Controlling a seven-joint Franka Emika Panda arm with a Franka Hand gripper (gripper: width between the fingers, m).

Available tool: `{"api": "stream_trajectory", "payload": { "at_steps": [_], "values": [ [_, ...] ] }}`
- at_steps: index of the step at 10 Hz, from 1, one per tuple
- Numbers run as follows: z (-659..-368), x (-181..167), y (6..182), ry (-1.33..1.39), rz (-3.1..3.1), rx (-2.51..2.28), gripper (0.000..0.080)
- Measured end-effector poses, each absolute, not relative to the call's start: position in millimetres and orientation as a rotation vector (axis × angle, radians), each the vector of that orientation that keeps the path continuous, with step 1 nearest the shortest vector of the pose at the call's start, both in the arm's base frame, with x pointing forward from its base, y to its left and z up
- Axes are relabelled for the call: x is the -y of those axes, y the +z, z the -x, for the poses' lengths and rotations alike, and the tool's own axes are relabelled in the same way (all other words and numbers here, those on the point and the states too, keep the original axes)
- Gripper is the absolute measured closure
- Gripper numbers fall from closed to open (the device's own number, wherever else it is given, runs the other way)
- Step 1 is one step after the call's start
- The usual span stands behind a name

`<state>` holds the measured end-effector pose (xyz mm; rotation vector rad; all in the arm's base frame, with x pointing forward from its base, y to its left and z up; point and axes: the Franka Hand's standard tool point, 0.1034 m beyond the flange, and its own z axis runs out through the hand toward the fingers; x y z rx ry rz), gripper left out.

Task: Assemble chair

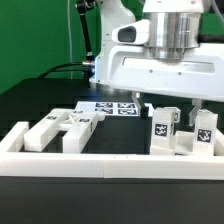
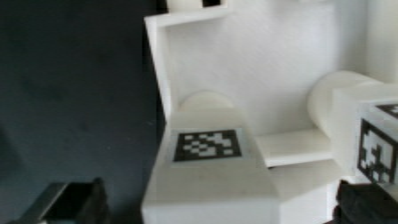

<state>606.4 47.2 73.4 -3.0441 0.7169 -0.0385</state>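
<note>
The chair stands as loose white blocky parts on the black table. In the exterior view, two upright tagged pieces (image 1: pixel 161 128) (image 1: pixel 205 127) stand at the right, directly under my gripper (image 1: pixel 172 110). More parts (image 1: pixel 58 130) lie at the left. The wrist view shows a large white chair part (image 2: pixel 222 110) with a square tag (image 2: pixel 210 146) filling the frame. A second tagged piece (image 2: pixel 365 130) is beside it. My gripper (image 2: pixel 221 206) is open: its dark fingers (image 2: pixel 75 202) stand on either side of the white part, with a gap at each side.
A long low white border rail (image 1: pixel 110 165) runs along the table's front, with raised ends at both sides. The marker board (image 1: pixel 108 106) lies flat behind the parts. A green backdrop and a black cable are at the exterior view's left.
</note>
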Motion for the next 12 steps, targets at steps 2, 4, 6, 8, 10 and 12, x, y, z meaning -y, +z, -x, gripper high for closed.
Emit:
{"api": "stream_trajectory", "payload": {
  "at_steps": [2,4,6,8,10,12],
  "values": [
    [-600,-52,80.0,-0.037,3.043,-0.705,0.0152],
    [-599,-53,80.3,-0.035,3.041,-0.712,0.0151],
    [-599,-53,79.8,-0.034,3.041,-0.712,0.0151],
    [-598,-53,79.8,-0.036,3.048,-0.681,0.0151],
    [-583,-47,82.1,-0.078,3.077,-0.512,0.0151],
    [-576,-41,73.7,-0.092,3.091,-0.471,0.0151]
  ]
}}
